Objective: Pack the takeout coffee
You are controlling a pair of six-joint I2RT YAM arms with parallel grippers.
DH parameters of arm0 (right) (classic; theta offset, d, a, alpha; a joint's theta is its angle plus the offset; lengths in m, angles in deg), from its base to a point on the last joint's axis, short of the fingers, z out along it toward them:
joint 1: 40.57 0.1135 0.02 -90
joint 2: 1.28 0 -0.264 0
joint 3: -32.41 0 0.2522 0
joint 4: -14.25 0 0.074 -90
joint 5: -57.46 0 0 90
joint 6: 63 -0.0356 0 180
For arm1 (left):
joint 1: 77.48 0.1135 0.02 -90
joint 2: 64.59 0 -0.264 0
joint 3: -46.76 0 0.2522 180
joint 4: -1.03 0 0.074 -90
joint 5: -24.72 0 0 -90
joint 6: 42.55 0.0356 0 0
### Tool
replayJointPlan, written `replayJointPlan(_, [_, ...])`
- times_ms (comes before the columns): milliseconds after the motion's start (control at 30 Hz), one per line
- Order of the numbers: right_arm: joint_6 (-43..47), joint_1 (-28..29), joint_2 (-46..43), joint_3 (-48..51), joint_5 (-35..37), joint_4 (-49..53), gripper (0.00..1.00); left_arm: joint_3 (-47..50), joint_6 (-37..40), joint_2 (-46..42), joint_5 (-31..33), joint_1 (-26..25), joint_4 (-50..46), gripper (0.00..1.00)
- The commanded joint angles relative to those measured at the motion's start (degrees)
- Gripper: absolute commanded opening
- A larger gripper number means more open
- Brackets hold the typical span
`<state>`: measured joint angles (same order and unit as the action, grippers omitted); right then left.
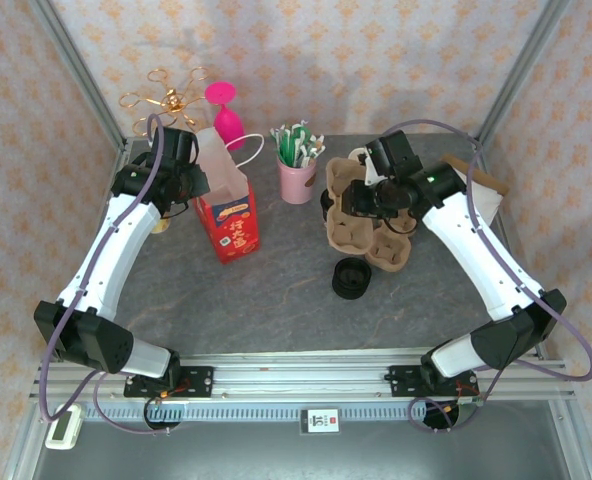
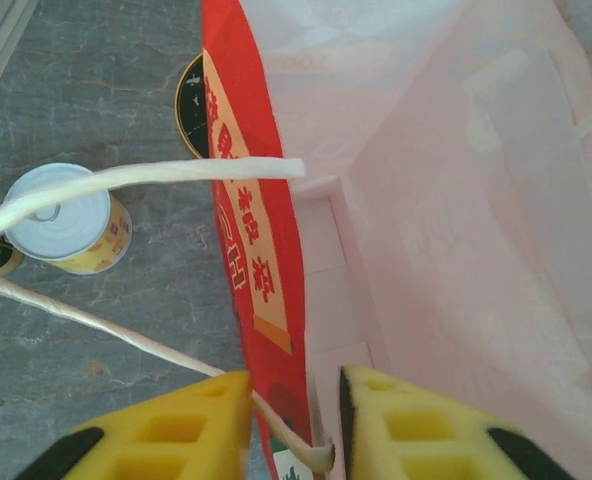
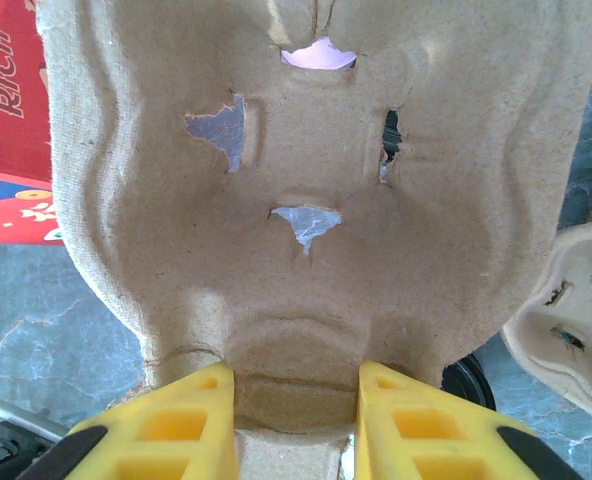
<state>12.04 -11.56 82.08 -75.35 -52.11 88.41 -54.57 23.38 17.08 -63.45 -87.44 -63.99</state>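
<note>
The left fingers (image 2: 238,400) stand close on either side of the paper bag's (image 2: 261,250) red wall, with its cord handle (image 2: 126,175) running down between them. A narrow gap shows, and I cannot tell whether they pinch the paper. The right fingers (image 3: 221,405) are clamped on the edge of a cardboard cup tray (image 3: 306,250), and the pulp fills the space between them.

Outward from the right fingers, the takeout coffee (image 1: 351,278) stands on the bench (image 1: 276,320) just beside the tray's near edge, toward the arm bases and slightly left. Nothing touches it. It looks upright, long axis vertical and black lid up (seen from straight above, its dark sides barely show, so the lean is hard to judge). The bag stands to the cup's left with bare bench between them, mouth upward.

The right arm (image 1: 481,260) is plainly the nearer one. Its fingers would have to come back toward the bases and down to reach the cup, and they are busy with the tray. The left fingers sit on the bag's far-left side, so the bag stands between them and the cup.

The left arm (image 1: 116,250) bends at a low elbow near its base, its forearm running away up the bench and the wrist tipped down over the bag's rim. The right arm mirrors it, elbow low at the right, forearm slanting in toward the middle, wrist angled down onto the tray.
</note>
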Motion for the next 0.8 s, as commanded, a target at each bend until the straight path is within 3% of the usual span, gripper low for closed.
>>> replayJointPlan(0, [-0.6,0.9,-0.3,-1.9,-0.3,-0.6,0.28,1.1,1.0,-1.0,-1.0,0.6,0.0,0.21])
replayJointPlan(167, [-1.0,2.0,-0.4,-2.8,-0.4,-0.3,0.28,1.2,1.7,-2.2,-3.1,0.6,-1.1,0.05])
replayJointPlan(267, [-1.4,2.7,-0.5,-3.3,-0.5,-0.4,0.27,0.9,2.0,-3.1,-4.9,0.5,-1.7,0.00])
replayJointPlan(500, [-2.5,4.5,-0.4,-4.5,-0.6,-0.3,0.27,0.1,2.5,-5.0,-10.2,-0.1,-3.8,0.00])
replayJointPlan(767, [-5.0,7.0,-0.5,-7.5,-1.5,0.0,0.27,-1.6,-0.1,-5.7,-9.0,-6.9,-5.6,0.00])
